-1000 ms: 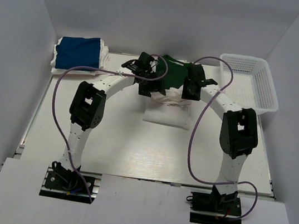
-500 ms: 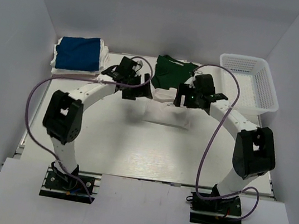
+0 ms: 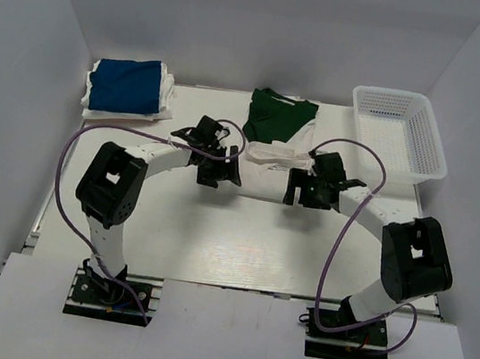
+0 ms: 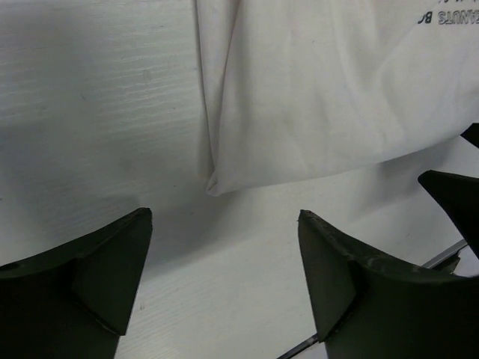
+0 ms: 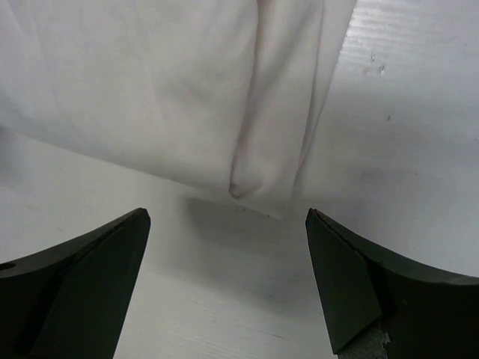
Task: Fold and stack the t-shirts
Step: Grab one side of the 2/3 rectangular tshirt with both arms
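The left hand (image 4: 224, 215) and the right hand (image 5: 228, 213) are held spread, nothing pinched, each just off a near corner of the white shirt (image 3: 271, 155). The white shirt is laid mid-way across the desk (image 3: 213, 239), folded. The green shirt (image 3: 278, 117) is seen just behind it. The blue shirt (image 3: 126, 84) is folded at far left.

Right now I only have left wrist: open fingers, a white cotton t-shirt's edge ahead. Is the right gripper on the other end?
Observer: Yes. The right gripper is open, with the white t-shirt lying ahead of its jaws, not between them.
Operator: Where's the green shirt?
Observer: The dark green t-shirt lies flat just beyond the white one, on the far side.
Operator: And the blue?
Observer: The folded royal blue t-shirt sits in the far left corner, on top of a white cloth.
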You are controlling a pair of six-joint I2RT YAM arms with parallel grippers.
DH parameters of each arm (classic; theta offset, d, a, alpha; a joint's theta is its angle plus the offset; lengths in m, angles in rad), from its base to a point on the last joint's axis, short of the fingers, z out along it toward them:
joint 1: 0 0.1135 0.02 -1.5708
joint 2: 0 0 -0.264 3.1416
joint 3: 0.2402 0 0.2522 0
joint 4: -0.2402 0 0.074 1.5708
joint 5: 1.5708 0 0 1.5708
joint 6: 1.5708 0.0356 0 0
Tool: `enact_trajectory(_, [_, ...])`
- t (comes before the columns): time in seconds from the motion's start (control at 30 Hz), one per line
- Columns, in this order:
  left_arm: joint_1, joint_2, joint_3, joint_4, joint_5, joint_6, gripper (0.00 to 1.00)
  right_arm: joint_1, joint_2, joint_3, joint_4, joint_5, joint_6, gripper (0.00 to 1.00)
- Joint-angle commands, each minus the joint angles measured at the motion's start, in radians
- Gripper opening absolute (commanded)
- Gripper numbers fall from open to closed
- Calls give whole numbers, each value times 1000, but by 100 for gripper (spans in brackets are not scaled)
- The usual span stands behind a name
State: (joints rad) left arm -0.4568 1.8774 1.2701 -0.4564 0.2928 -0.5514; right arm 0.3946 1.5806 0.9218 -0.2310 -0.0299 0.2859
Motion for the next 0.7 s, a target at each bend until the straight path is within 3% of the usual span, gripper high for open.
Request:
enact_trajectory(0.0, [-3, -12, -33, 57, 39, 1, 86, -2, -44, -47, 54, -18, 15, 90])
enact_trajectory(0.07, [-3, -3, -44, 77, 72, 1, 78, -8, -56, -93, 76, -5, -8, 89])
enact_trajectory(0.23, [-13, 37, -55, 96, 97, 1, 69, -8, -34, -126, 197, -2, -80, 78])
enact_trajectory(0.37, [-22, 75, -55, 120, 120, 1, 60, -13, 13, -121, 274, -27, -99, 75])
enact_trajectory(0.47, [-22, 103, -26, 134, 120, 1, 49, -13, 44, -104, 312, -54, -100, 60])
enact_trajectory(0.5, [-22, 103, -17, 134, 120, 1, 42, -14, 45, -97, 314, -57, -106, 42])
enact_trajectory(0.53, [-22, 112, -8, 134, 120, 1, 26, -16, 48, -81, 296, -62, -108, 33])
enact_trajectory(0.6, [-22, 112, 6, 111, 120, 1, 7, -7, 15, -72, 268, -59, -111, 9])
enact_trajectory(0.63, [-22, 98, 6, 111, 120, 1, 0, -11, -2, -77, 242, -62, -114, 5])
enact_trajectory(0.67, [-22, 83, -8, 111, 135, 1, 0, -11, -22, -78, 233, -67, -113, 3])
